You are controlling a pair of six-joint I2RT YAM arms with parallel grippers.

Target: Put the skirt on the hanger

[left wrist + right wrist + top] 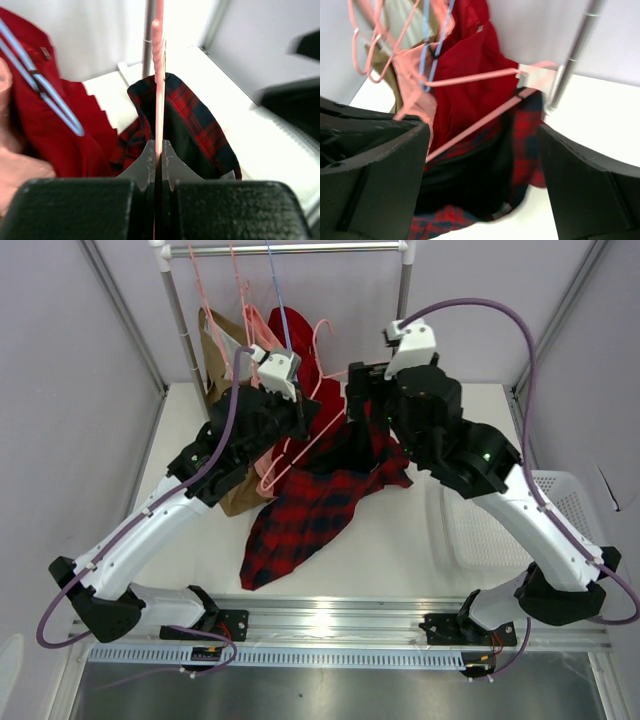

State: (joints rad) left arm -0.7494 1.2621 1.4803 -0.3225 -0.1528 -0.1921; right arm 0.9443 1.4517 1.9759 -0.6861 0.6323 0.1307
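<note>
The tartan skirt (305,515) lies on the table, its upper end raised between the two arms. My left gripper (300,415) is shut on the pale-pink hanger (290,455). In the left wrist view the hanger's bar (159,75) runs up from the closed left gripper (159,150), with the skirt (200,125) just behind it. My right gripper (358,400) is open above the skirt's top. In the right wrist view the skirt's black lining (480,180) shows in the gap of the right gripper (482,150), under the hanger's arm (485,117). It holds nothing.
A clothes rail (290,248) at the back carries a plain red garment (300,345), a brown garment (222,365), a blue hanger (280,300) and spare pink hangers (205,290). The rail's right post (570,60) stands close to the right gripper. A white basket (500,525) sits at right.
</note>
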